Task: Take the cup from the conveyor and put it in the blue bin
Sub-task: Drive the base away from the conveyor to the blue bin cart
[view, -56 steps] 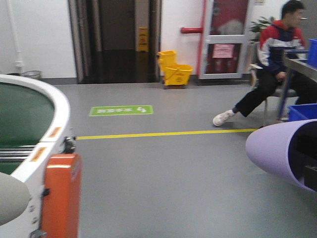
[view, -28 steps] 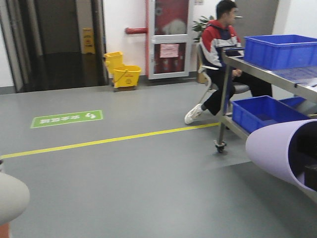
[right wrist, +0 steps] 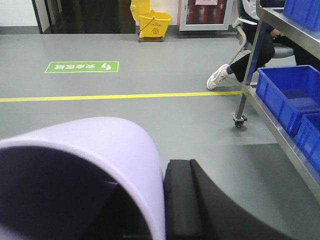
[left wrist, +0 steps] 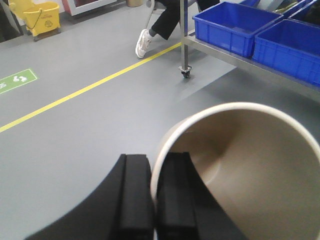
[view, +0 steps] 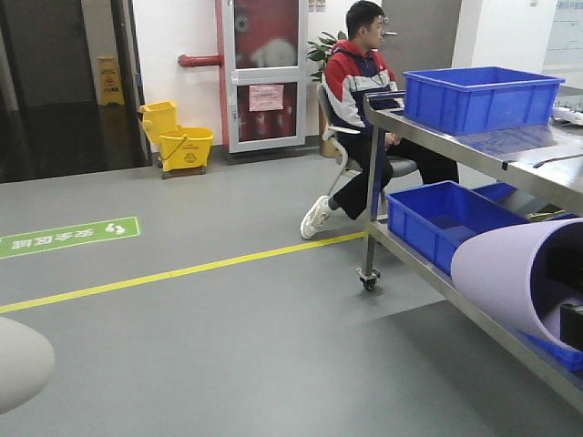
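Observation:
My left gripper (left wrist: 154,196) is shut on the rim of a cream cup (left wrist: 250,165), with one finger inside the cup and one outside. In the front view that cup shows as a pale rounded shape (view: 18,364) at the lower left edge. My right gripper (right wrist: 159,210) is shut on the wall of a lavender cup (right wrist: 100,145), whose side fills the lower right of the front view (view: 506,273). Both cups hang above the grey floor. The conveyor is out of view, but blue bins are in view at the right.
A steel shelf cart (view: 474,146) on wheels stands at the right, carrying blue shelf bins (view: 478,96) on top and below (view: 446,218). A seated person (view: 364,100) is behind it. A yellow mop bucket (view: 185,146) and a yellow floor line (view: 182,270) lie ahead.
The front view has swung right: the conveyor and its orange guard have left the frame, and the shelf cart has come in and moved closer. Both cups stay gripped.

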